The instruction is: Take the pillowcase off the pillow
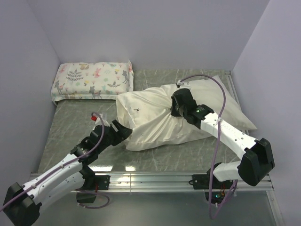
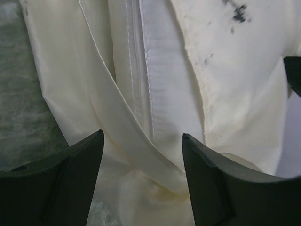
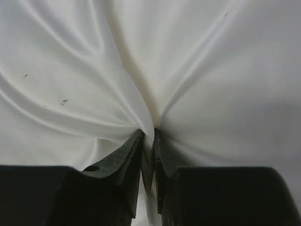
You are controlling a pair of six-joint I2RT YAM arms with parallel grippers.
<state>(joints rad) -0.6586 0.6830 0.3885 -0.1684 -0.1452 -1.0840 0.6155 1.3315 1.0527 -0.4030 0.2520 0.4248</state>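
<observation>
The pillow (image 1: 228,106) lies across the right half of the tabletop (image 1: 75,122), its bare white end pointing to the right edge. The cream pillowcase (image 1: 150,125) covers its other end and spreads toward the middle. A small printed pillow (image 1: 91,80) sits in the far left corner. Its right end is just beside the pillowcase's far corner, and whether the two touch cannot be told. Lilac walls (image 1: 28,70) close in the left, far and right edges, and a metal rail (image 1: 155,179) runs along the near edge. The right arm's purple cable (image 1: 225,96) arches over the bare part of the pillow.

From above, the right arm reaches over the pillow from the near right corner, and creases in the cream cloth run toward its tip. The left arm comes in from the near left corner to the pillowcase's near left end. The overhead view does not show how either pair of fingers stands.

The right wrist view shows it: the right fingers (image 3: 124,165) are pressed together, pinching a ridge of the pillowcase, with folds fanning out from the pinch. In the left wrist view the left fingers (image 2: 70,179) stand wide apart, a hemmed band (image 2: 117,127) of the pillowcase running between them unclamped. That view also shows a whiter stitched strip (image 2: 162,80) and dark smudges (image 2: 237,12) on the cloth.
</observation>
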